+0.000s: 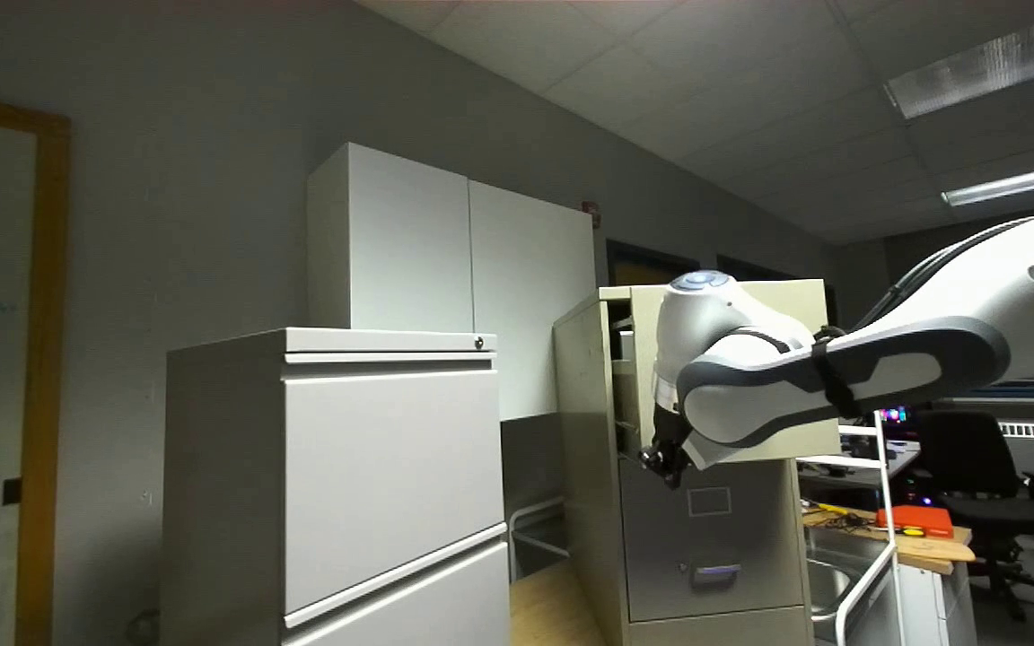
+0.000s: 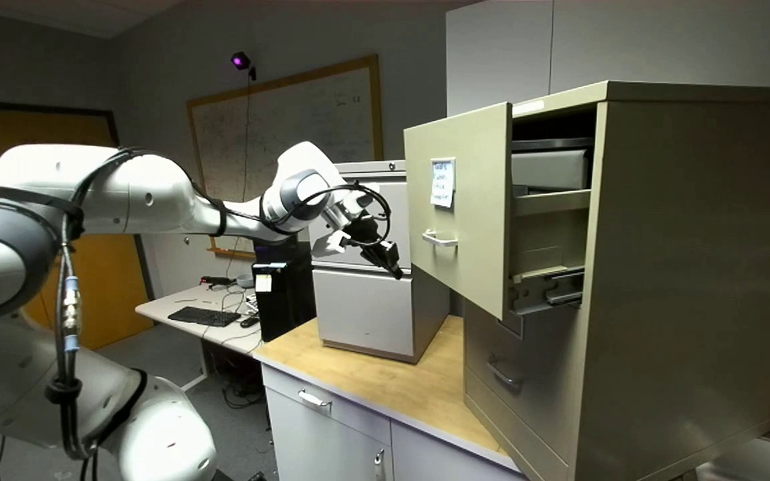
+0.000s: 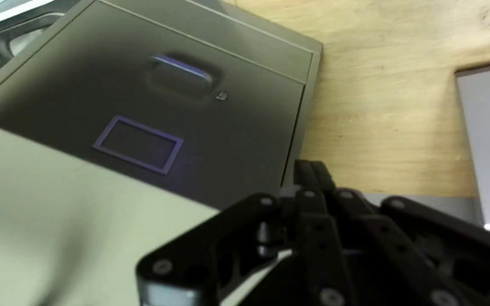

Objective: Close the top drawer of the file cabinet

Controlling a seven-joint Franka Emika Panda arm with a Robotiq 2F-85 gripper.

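The top drawer of the beige file cabinet is pulled out, with its inside and slide rail showing in an exterior view. Its flat front has a handle and a paper label. In an exterior view the arm covers much of the drawer front on the cabinet. My gripper is beside the drawer front, near its lower part; it also shows in an exterior view. In the wrist view the fingertips are together with nothing between them, and the drawer front lies left of them. Contact cannot be told.
A closed lower drawer with a handle is below. A pale grey cabinet stands beside the file cabinet on a wooden counter. White cupboards are behind. A desk with a keyboard stands farther back.
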